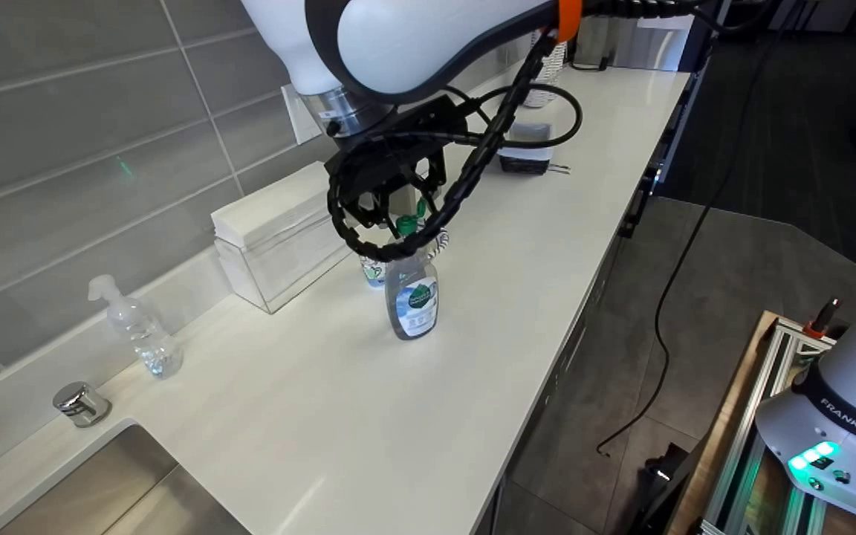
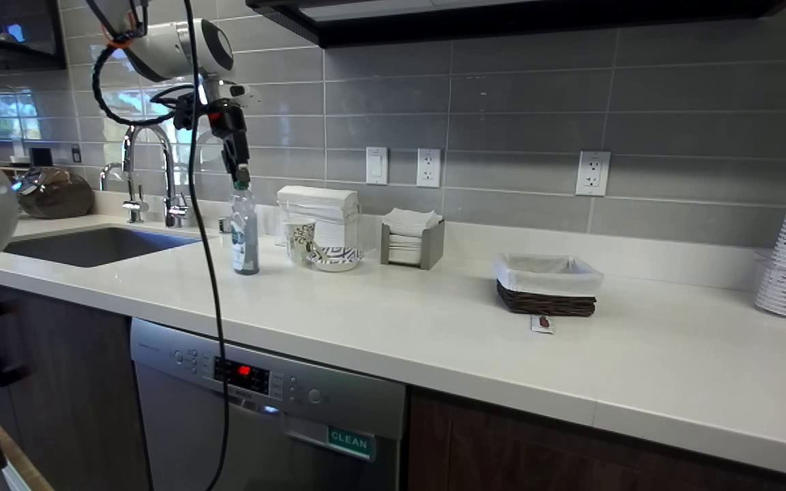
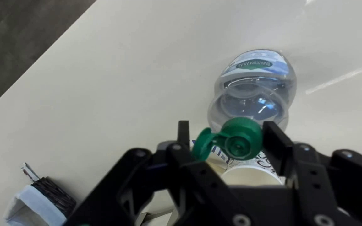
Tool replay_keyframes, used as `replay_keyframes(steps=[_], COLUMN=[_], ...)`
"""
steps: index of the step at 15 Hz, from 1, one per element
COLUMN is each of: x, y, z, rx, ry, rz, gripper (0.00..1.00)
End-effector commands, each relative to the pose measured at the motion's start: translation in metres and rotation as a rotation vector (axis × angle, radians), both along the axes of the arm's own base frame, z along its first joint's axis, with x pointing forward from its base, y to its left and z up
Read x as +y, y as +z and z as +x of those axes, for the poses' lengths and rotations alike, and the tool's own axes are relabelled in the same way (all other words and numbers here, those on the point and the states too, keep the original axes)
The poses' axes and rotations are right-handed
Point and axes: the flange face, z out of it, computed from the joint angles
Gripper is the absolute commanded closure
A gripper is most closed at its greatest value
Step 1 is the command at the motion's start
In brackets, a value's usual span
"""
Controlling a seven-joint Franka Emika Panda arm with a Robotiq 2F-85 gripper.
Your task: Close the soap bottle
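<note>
Plenty of room out here on the smooth white counter [image 1: 339,446]! In an exterior view it stretches broadly from the clear plastic soap bottle with a white-and-blue label [image 1: 417,305] across to the long front edge, and runs on toward the grey metal sink [image 1: 123,475]. Tighter on the side of the grey tiled wall [image 1: 86,148], where a clear box of white folded paper towels [image 1: 287,238] sits near; a patterned white paper cup [image 2: 299,239] stands just beside the bottle, away from the sink (a shallow blue-patterned white bowl [image 2: 333,264] next to that).

And the bottle? Upright on the counter, long axis straight up and down, label turned toward the sink end. On top, the green plastic flip cap [image 3: 244,135], its round green lid [image 3: 202,146] standing open on the hinge, pointing to the left of the wrist view. Right over it, aimed downward, the black two-fingered gripper [image 3: 227,133], fingers [image 3: 183,135] partway apart, cap and lid between them! One lies right beside the cap, its mate close by the lid; whether either touches, I cannot tell.
</note>
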Motion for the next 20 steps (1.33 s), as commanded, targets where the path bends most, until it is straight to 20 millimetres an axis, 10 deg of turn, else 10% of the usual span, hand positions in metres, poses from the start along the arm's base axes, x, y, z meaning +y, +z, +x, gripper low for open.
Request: replay_keyframes(steps=[1,8,16,19,20], x=[0.002,0.005,0.008,0.004,0.003], y=[0.003,0.005,0.026,0.044,0.049], z=[-0.003,-0.005,-0.007,-0.007,-0.008], rx=[0.004,0.000,-0.037,-0.070,-0.070], ry=[-0.001,0.010,0.012,-0.020,-0.026], rz=[0.002,0.001,0.051,0.136,0.179], gripper=[0.47,0.73,0.00,0.02,0.25])
